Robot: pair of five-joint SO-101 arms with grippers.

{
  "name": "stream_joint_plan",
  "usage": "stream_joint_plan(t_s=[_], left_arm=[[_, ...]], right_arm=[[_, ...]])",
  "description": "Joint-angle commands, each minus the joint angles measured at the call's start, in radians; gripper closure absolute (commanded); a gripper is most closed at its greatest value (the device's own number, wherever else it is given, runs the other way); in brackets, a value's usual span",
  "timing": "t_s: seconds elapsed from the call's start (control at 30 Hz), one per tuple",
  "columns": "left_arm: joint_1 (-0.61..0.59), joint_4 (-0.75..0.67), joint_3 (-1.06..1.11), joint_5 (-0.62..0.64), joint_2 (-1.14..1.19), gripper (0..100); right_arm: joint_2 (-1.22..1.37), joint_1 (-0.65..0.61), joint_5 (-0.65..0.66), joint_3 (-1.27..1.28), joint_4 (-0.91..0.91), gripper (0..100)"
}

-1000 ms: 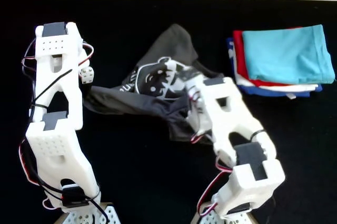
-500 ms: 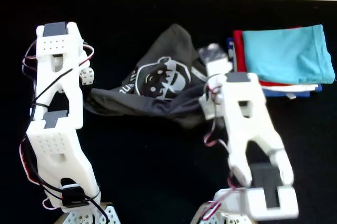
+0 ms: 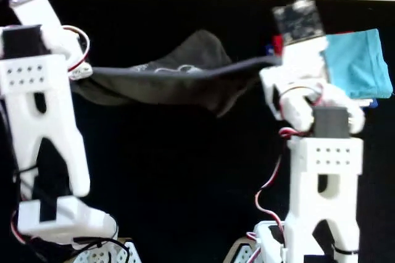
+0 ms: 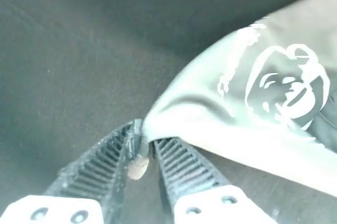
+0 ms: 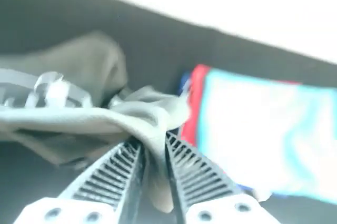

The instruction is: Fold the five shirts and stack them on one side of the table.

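Shirt five, the dark grey shirt (image 3: 179, 78) with the white print, is strung out between my two arms above the far half of the table (image 3: 185, 183). Its top edge is pulled into a nearly straight line and the rest sags below it in loose folds. I cannot tell whether the lowest fold brushes the black cloth.

The left gripper (image 4: 143, 134) has its fingers pinched on one end of the fabric, toward the far left corner. The right gripper (image 5: 152, 142) is clamped on a bunched end of the same shirt, just beside the stack of folded shirts (image 3: 361, 65) in the far right corner. That stack has a teal shirt on top, with a red edge (image 5: 196, 103) and slivers of white and blue below. I judge the other four shirts are already done.

I read this step as stretching out the last shirt so it can be laid flat for folding. The fold itself is not yet begun. The next move calls for lowering both arms together at even tension, so the cloth lands smooth on the bare middle of the table. Only then should I let go and re-grip for the fold. The right arm needs care, since it hangs close enough to the stack to nudge it.
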Motion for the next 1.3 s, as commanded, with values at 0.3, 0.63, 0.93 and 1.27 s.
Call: stream_joint_plan(t_s=[0.3, 0.63, 0.93, 1.27], left_arm=[[0.013, -0.167, -0.041, -0.006, -0.446, 99], [0.01, -0.255, -0.039, -0.006, -0.561, 99], [0.01, -0.324, -0.056, -0.006, -0.564, 99], [0.013, -0.307, -0.068, -0.003, -0.565, 99]], right_arm=[[-0.048, 0.085, 0.015, -0.602, 0.076, 99.3], [-0.048, 0.085, 0.015, -0.811, 0.073, 99.3], [-0.038, 0.081, 0.011, -0.835, 0.079, 99.3], [-0.05, 0.079, -0.078, -0.687, 0.093, 99.2]])
